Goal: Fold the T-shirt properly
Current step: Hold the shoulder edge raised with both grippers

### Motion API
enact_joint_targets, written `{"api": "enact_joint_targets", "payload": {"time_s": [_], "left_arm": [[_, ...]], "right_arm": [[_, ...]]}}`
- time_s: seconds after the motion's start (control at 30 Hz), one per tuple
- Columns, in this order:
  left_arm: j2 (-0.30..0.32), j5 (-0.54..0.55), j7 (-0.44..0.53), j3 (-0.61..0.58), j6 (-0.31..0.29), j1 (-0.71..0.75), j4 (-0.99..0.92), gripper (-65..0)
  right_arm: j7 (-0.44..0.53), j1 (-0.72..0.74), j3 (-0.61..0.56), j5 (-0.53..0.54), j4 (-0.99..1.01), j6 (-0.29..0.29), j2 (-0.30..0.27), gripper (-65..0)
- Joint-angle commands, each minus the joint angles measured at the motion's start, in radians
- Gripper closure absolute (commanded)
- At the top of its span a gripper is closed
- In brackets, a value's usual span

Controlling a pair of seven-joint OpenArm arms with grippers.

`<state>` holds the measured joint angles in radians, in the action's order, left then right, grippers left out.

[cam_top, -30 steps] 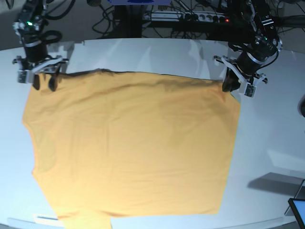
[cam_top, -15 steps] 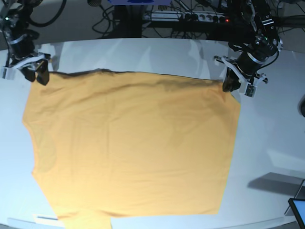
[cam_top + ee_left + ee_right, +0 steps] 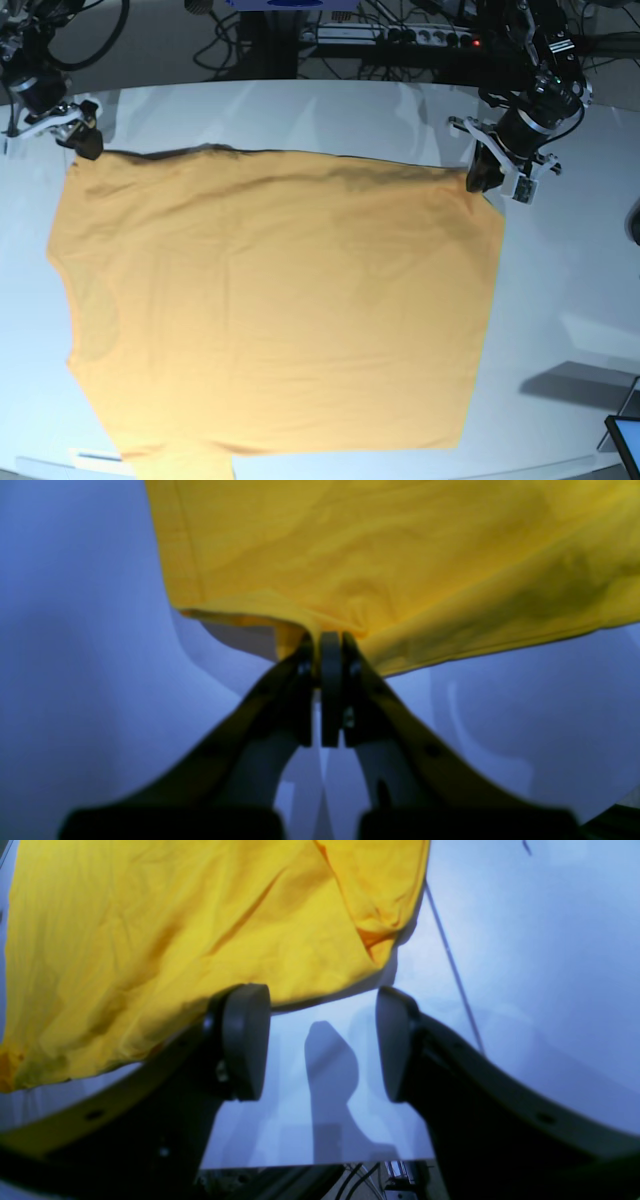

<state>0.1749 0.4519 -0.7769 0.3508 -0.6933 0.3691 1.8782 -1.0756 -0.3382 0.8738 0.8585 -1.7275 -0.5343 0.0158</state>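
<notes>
Garment: plain orange-yellow short-sleeved cloth T-shirt [image 3: 275, 310], spread flat on the white tabletop [image 3: 570, 280], covering most of the base view; far edge runs between both arms.
Handling: judged light, soft and limp; sags and creases wherever unsupported; not fragile; likely to slide easily over the smooth top.
Grip points: best taken at the corners or along a hemmed edge, pinching both layers; a mid-panel pinch would only bunch the cloth.
Left gripper [image 3: 330, 640]: clamped together on a small pleat at the shirt's edge near one far corner; cloth lifted slightly off the table there.
Right gripper [image 3: 320, 1040]: jaws standing apart, nothing between them; only bare table and shadow in the gap, shirt corner just ahead.
Change from earlier frame: right arm shifted slightly and turned, still at the far corner, beside the cloth edge; left arm unmoved; shirt outline practically unchanged.
</notes>
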Motion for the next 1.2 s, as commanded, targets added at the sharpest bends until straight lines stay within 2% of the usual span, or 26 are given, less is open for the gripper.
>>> {"api": "enact_joint_targets", "payload": {"time_s": [0.0, 0.13, 0.33, 0.4, 0.73, 0.93, 1.17], "left_arm": [[0.01, 0.015, 0.024, 0.006, -0.005, 0.0, 0.014, 0.0], [0.01, 0.015, 0.024, 0.009, -0.005, 0.0, 0.014, 0.0], [0.01, 0.015, 0.024, 0.008, -0.005, 0.0, 0.014, 0.0], [0.01, 0.015, 0.024, 0.008, -0.005, 0.0, 0.014, 0.0], [0.01, 0.015, 0.024, 0.011, -0.005, 0.001, 0.014, 0.0], [0.01, 0.015, 0.024, 0.011, -0.005, 0.001, 0.014, 0.0], [0.01, 0.015, 0.024, 0.006, -0.005, 0.001, 0.014, 0.0]], "right_arm": [[0.01, 0.0, 0.002, 0.025, -0.016, -0.011, -0.012, -32.6], [0.005, 0.004, -0.003, 0.025, -0.016, -0.013, -0.012, -32.6], [-0.068, 0.052, -0.001, 0.025, 0.013, -0.022, -0.012, -32.6], [-0.07, 0.064, -0.001, 0.025, 0.044, -0.045, -0.014, -32.6], [-0.091, 0.103, -0.003, 0.021, 0.11, -0.046, -0.017, -32.6], [-0.094, 0.087, 0.008, 0.02, 0.11, -0.043, -0.076, -32.6], [-0.094, 0.087, 0.009, 0.02, 0.111, -0.043, -0.103, -32.6]]}}
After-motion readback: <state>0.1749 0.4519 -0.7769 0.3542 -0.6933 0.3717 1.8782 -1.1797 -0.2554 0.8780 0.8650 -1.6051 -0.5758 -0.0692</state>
